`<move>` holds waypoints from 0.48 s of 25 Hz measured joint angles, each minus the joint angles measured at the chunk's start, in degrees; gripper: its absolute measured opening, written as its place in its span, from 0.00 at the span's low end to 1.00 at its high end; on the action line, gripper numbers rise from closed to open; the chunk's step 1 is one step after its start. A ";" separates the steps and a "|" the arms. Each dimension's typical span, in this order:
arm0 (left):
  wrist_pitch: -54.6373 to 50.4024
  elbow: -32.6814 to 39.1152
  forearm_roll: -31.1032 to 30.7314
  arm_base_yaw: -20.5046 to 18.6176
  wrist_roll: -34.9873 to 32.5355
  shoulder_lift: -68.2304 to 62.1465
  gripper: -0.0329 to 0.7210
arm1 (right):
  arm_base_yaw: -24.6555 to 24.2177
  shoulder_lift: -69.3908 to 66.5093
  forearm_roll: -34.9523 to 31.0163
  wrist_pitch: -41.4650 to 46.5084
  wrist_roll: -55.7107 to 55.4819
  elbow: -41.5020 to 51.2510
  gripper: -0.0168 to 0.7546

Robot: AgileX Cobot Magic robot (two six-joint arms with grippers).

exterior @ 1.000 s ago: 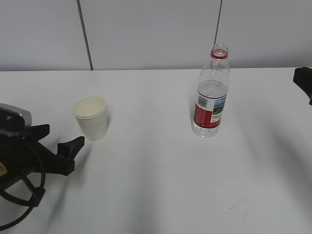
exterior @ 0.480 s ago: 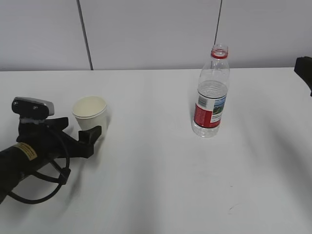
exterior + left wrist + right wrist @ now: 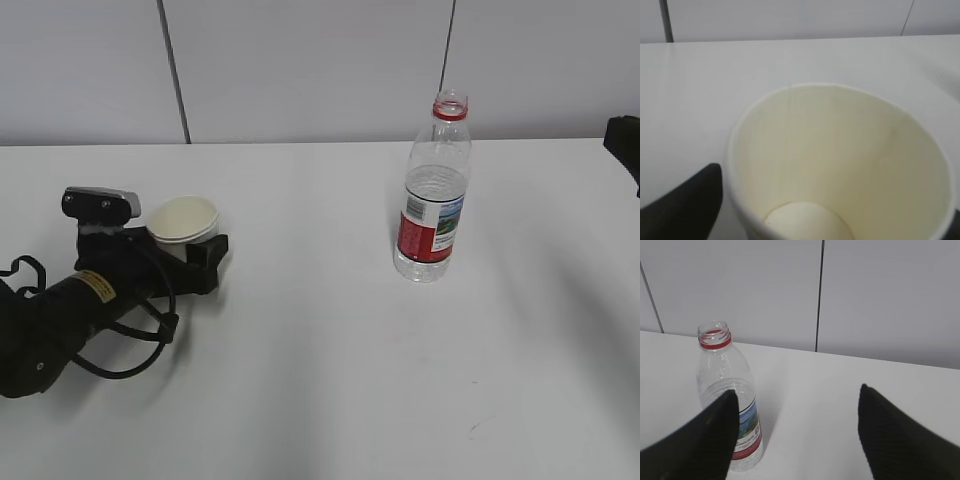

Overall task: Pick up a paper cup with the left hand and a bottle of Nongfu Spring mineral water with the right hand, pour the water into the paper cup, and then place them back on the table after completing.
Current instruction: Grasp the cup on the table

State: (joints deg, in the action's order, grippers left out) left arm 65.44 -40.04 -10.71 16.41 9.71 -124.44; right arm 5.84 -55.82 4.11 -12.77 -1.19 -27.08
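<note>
Since a second ago we see the left hand [image 3: 190,255] has slid in from the table's left edge, and its fingers now reach either side of the paper cup [image 3: 184,222]. In the left wrist view the cup [image 3: 840,165] fills the frame between the two black fingers [image 3: 682,207], mouth up and dry inside. The jaws stand apart around the cup; we cannot tell whether they touch its wall. The cup stands upright on the white table [image 3: 320,380], left of centre.

The bottle [image 3: 433,195] has not moved: upright, uncapped (red ring at the neck), well apart from the cup, with water [image 3: 436,187] in it. The right hand [image 3: 624,145] shows only at the right edge. In the right wrist view its fingers [image 3: 695,440] are spread wide, the bottle [image 3: 730,405] ahead of them and unheld.
</note>
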 joint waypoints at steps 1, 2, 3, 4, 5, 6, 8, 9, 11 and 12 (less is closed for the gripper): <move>0.00 -0.53 0.00 0.00 0.07 -0.66 0.82 | 0.00 0.00 0.00 0.00 0.00 0.00 0.73; -0.02 -0.74 0.00 0.00 0.14 -1.04 0.82 | 0.00 0.00 0.00 0.00 0.00 0.00 0.73; -0.02 -0.87 0.00 0.00 0.21 -1.34 0.82 | 0.00 0.00 0.00 0.00 0.00 0.00 0.73; -0.02 -0.91 0.00 0.00 0.21 -1.57 0.82 | 0.00 0.00 0.00 0.00 0.00 0.00 0.73; -0.11 -0.91 0.00 0.00 0.21 -1.64 0.82 | 0.00 0.00 0.00 0.00 0.00 0.00 0.73; -0.11 -0.91 0.00 0.00 0.21 -1.69 0.82 | 0.00 0.00 0.00 0.00 0.00 0.00 0.73; 0.03 -0.91 0.05 0.00 0.21 -2.02 0.82 | 0.00 0.00 0.00 0.00 0.00 0.00 0.73; 0.03 -0.91 0.05 0.00 0.21 -2.26 0.82 | 0.00 0.00 0.00 0.00 0.00 0.00 0.73; -0.09 -0.91 0.05 0.00 0.21 -2.78 0.82 | 0.00 0.00 0.00 0.00 0.00 0.00 0.73; -0.14 -0.91 0.05 0.00 0.21 -2.78 0.82 | 0.00 0.00 0.00 -0.10 0.00 0.00 0.73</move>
State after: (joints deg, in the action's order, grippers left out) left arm 65.30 -40.95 -10.65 16.41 9.92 -127.22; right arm 5.84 -55.82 4.11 -12.88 -1.19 -27.08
